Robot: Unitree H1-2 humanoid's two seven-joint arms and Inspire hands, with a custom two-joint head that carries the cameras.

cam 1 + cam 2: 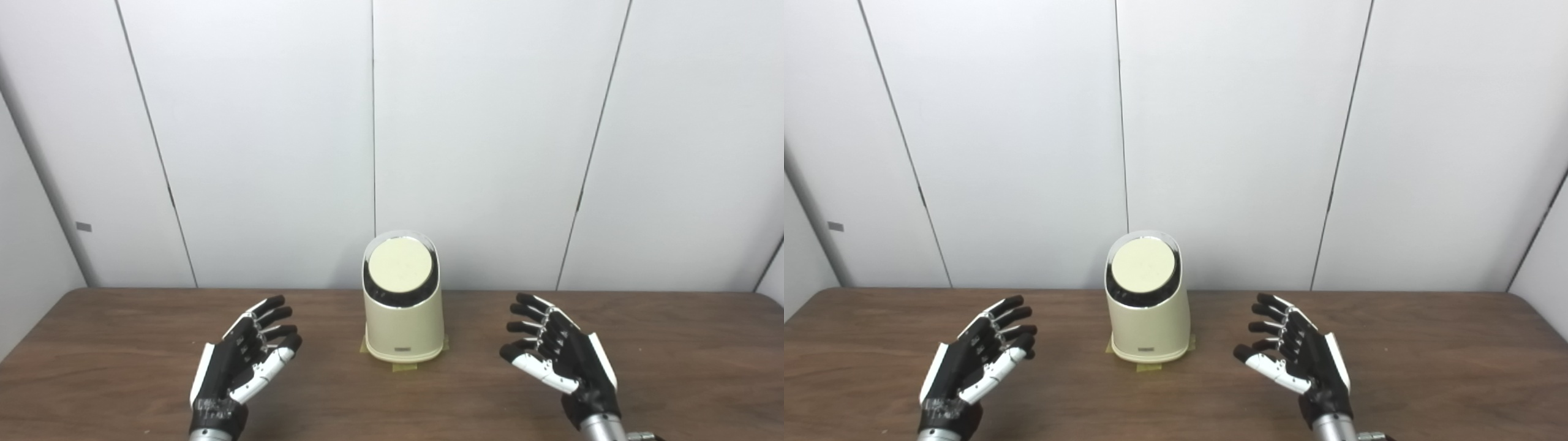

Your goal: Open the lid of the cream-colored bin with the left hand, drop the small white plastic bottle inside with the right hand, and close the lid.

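The cream-colored cylindrical plastic bin (402,306) stands upright at the middle of the brown wooden counter (122,343), its long axis vertical and its closed round lid (399,264) slanted toward the near side. The left hand (245,358) and right hand (557,355) hover on either side of it, well apart from it, fingers spread and holding nothing.

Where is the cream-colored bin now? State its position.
In both eye views the cream-colored bin stands mid-table near the back wall, on tape, between the left robot hand and right robot hand, lid shut.

The cream-colored bin (402,312) is standing upright at the middle of the table, on yellowish tape. Its round lid (399,264) is sitting closed, tilting toward the camera inside a dark ring.
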